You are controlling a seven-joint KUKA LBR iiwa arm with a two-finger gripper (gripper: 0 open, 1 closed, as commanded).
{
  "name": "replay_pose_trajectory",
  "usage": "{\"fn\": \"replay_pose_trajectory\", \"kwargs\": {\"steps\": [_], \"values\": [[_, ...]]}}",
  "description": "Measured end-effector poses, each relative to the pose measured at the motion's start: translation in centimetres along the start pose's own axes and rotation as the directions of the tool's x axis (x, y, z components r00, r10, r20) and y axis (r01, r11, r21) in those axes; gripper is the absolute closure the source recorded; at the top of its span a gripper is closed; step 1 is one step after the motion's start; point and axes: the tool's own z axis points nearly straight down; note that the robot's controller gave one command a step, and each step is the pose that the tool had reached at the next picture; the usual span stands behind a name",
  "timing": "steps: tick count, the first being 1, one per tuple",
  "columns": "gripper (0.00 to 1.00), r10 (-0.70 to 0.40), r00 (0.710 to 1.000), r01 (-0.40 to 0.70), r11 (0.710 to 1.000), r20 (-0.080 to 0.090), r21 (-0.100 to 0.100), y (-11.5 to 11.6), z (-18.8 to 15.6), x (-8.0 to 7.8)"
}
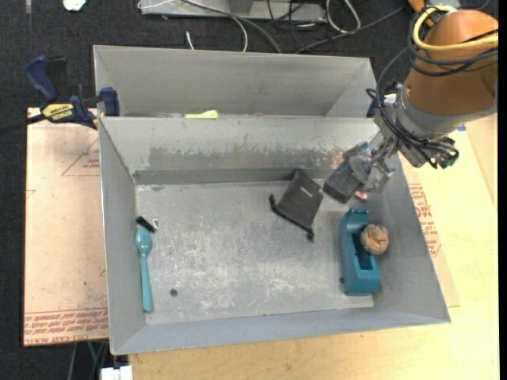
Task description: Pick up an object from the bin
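Room: dark carpet (55, 54) all round, with loose cables (269, 10) trailing past the far wall.
Progress: nothing is lifted yet, by my reckoning. Nearly every loose thing lies on the floor of the grey sheet-metal bin (238, 145), so the grasp and the lift are both left to do.
Bin: dull scuffed metal with sloping walls and a flat floor.
Arm: a smooth, rounded orange cover (455, 50) with black cable bundled under it, reaching in over the right wall.
Gripper (352, 179): dark grey metal, low near the floor's back right corner. I cannot tell whether it is spread or closed, and I see nothing in it.
Teal blue boxy plastic block (356, 271): lies flat just nearside of the gripper, hard-edged and glossy.
Dark grey flat square piece (299, 198): matte, with a thin bent tail. It sits just beside the gripper on its left and is the nearest thing, so I judge it the likeliest pick.
Teal plastic spoon (145, 264): slim and smooth, well apart from the gripper, across the floor.
Tan wrinkled ball (375, 238): walnut-like, resting on the block's end nearest the gripper.
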Motion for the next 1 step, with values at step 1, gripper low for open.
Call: {"fn": "replay_pose_trajectory", "kwargs": {"steps": [1], "values": [[1.00,-0.029,1.000,0.029,1.000,0.003,0.004,-0.13,-0.85,0.65]]}}
